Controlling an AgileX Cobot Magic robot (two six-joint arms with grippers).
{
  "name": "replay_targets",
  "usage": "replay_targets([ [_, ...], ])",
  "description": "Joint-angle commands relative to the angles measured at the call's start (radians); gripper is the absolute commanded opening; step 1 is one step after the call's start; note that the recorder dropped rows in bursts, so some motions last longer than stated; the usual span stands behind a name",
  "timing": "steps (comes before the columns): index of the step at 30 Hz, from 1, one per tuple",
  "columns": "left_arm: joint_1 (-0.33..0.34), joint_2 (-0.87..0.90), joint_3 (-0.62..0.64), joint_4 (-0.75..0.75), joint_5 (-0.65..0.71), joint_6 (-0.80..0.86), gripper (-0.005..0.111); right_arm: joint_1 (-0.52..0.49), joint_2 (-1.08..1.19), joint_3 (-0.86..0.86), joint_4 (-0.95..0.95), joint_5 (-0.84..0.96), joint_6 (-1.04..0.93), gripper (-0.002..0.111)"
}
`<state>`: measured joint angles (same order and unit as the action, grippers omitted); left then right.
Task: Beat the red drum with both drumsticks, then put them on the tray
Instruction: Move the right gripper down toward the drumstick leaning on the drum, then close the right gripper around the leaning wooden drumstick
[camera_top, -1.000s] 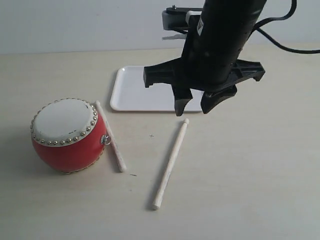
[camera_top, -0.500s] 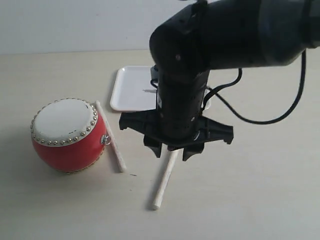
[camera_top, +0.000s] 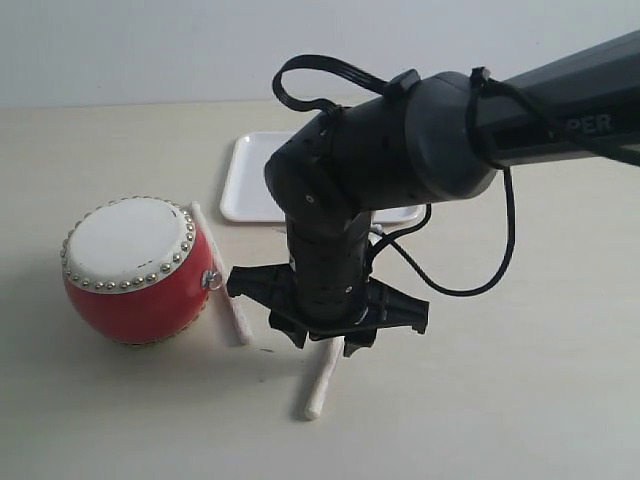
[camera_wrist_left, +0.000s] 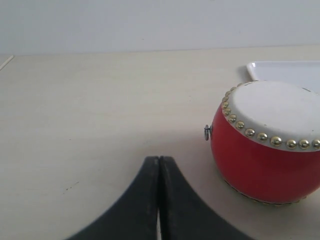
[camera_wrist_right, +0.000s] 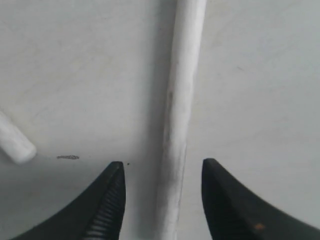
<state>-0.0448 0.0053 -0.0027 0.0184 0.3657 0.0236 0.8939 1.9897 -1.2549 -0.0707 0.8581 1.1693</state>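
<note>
right claw (camera_top: 322, 345) is down low over the table (camera_top: 500, 400), fingers spread apart with one drumstick (camera_top: 318, 395) lying right in the gap between them. in the right wrist view the claw (camera_wrist_right: 162, 164) has a strip of bare table on each side of that drumstick (camera_wrist_right: 182, 100), so the fingertips (camera_wrist_right: 116, 172) aren't pinching it. it's about half open and holding nothing. the stick runs lengthwise through the gap, flat on the table, and in the exterior view its near end pokes out below the claw while the rest is hidden under the arm.

the other drumstick (camera_top: 225, 285) lies flat off to the left of the right claw in the exterior view, just beside the red drum (camera_top: 135, 270) and apart from the claw. only its rounded end (camera_wrist_right: 15, 142) shows in the right wrist view. the drum sits upright, skin side up, further left of the claw than that stick. the tray (camera_top: 250, 180) is behind the claw, partly blocked by the arm, and the part that shows is bare.

left claw (camera_wrist_left: 159, 160) is pressed fully closed, fingertips touching, nothing between them. it hangs over bare table with the drum (camera_wrist_left: 265, 145) ahead of it and off to one side, well clear of the fingertips, and a corner of the tray (camera_wrist_left: 280, 67) past the drum.
</note>
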Motion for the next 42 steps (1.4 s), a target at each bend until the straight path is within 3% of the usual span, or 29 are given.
replay_targets([
  [1,-0.007,-0.005,0.003,-0.002,-0.005,0.000,0.000,0.002,-0.003,0.001,-0.015,-0.017,0.003,0.046],
  [18,-0.007,-0.005,0.003,-0.002,-0.005,0.000,0.000,0.002,-0.005,0.001,-0.039,-0.019,-0.005,0.046],
  [20,-0.007,-0.005,0.003,-0.002,-0.005,0.000,0.000,0.002,-0.005,-0.012,-0.034,-0.040,-0.122,0.046],
  [22,-0.007,-0.005,0.003,-0.002,-0.005,0.000,0.000,0.002,0.000,-0.064,0.008,-0.026,-0.390,0.046],
  [24,-0.007,-0.005,0.003,-0.002,-0.005,0.000,0.000,0.002,0.016,-0.132,0.054,0.097,-0.631,0.046],
  [28,-0.007,-0.005,0.003,-0.002,-0.005,0.000,0.000,0.002,0.066,-0.207,0.098,0.138,-0.858,0.046],
  [42,-0.007,-0.005,0.003,-0.002,-0.005,0.000,0.000,0.002,0.187,-0.299,0.147,0.053,-0.914,0.046],
])
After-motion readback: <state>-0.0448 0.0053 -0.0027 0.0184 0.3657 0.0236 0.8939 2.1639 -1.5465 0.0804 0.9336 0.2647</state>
